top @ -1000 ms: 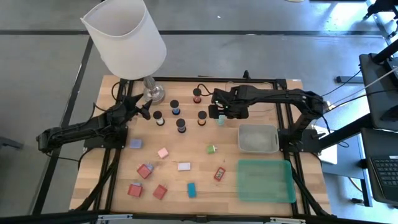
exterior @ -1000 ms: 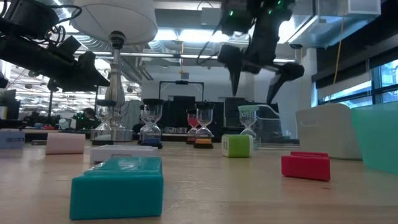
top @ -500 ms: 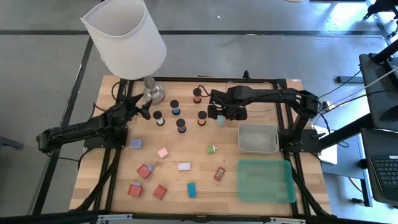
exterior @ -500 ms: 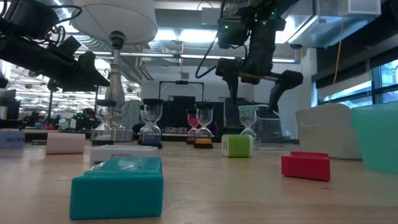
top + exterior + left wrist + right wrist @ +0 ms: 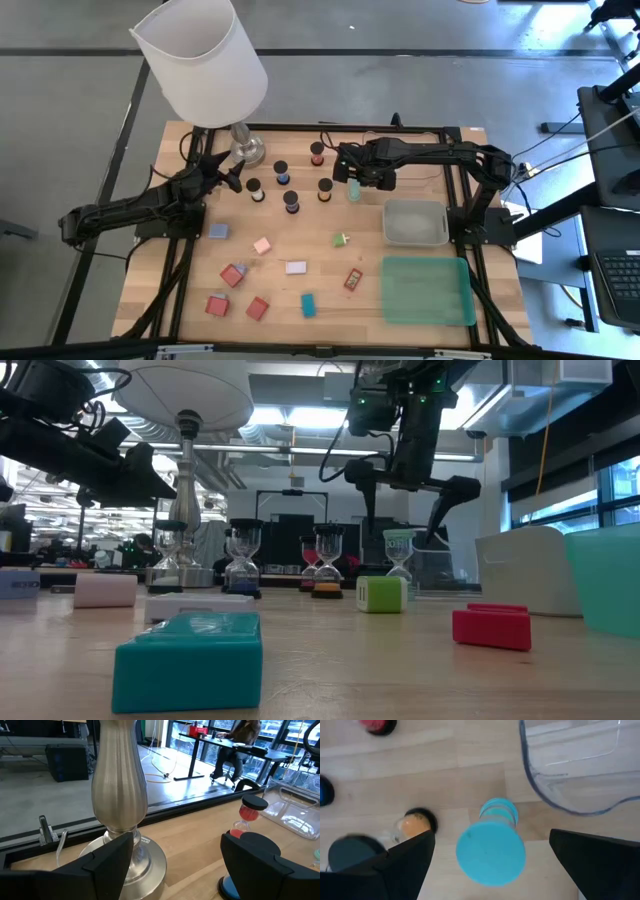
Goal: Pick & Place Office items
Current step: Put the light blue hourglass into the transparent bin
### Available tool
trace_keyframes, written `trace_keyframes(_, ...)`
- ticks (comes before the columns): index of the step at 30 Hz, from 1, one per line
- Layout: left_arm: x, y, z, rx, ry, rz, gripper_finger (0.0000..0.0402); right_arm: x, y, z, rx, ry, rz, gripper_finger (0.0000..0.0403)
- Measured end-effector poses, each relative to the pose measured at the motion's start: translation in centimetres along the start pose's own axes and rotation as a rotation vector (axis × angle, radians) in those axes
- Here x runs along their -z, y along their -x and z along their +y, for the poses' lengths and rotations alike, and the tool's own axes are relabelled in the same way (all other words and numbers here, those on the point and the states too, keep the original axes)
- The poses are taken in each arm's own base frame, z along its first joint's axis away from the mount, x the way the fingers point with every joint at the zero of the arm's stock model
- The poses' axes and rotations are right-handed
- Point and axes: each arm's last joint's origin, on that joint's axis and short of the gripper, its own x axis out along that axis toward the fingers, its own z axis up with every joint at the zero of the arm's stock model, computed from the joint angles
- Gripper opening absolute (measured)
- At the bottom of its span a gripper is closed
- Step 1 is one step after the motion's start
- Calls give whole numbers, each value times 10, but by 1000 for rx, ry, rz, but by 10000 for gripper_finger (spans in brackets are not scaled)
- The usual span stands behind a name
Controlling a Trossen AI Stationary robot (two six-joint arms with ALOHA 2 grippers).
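My right gripper [image 5: 352, 178] hangs open above the mint hourglass-shaped cylinder [image 5: 353, 191], which stands upright on the table. In the right wrist view its cap [image 5: 491, 846] lies between my two fingers and below them. In the low view the fingers stand apart above the cylinder [image 5: 399, 556]. Black-capped cylinders [image 5: 291, 201] stand nearby. Small blocks lie toward the near edge: green [image 5: 341, 240], pink [image 5: 262, 245], white [image 5: 295, 267] and teal [image 5: 308, 305]. My left gripper [image 5: 233, 181] waits open beside the lamp base [image 5: 117, 795].
The big white-shaded lamp [image 5: 205, 60] stands at the far left corner. A grey tray [image 5: 415, 222] and a green tray [image 5: 427, 290] sit on the table's right side. Red blocks [image 5: 233, 274] and a lavender block [image 5: 218, 231] lie on the near left.
My right gripper has shifted slightly toward the table's left edge and lowered a little over the mint cylinder, staying open. No object has moved.
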Motion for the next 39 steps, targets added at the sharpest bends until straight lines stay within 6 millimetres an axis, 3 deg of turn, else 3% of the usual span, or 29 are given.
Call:
trace_keyframes(7,0,0,0,0,0,0,297,6,-22,3,64,-39,11,396)
trace_keyframes(17,0,0,0,0,0,0,297,4,-25,3,73,-73,-2,389)
trace_keyframes(23,0,0,0,0,0,0,297,3,-25,3,68,-107,-27,331)
trace_keyframes(32,0,0,0,0,0,0,297,3,-25,3,70,-152,-21,196)
trace_keyframes(39,0,0,0,0,0,0,297,4,-21,6,64,-154,26,191)
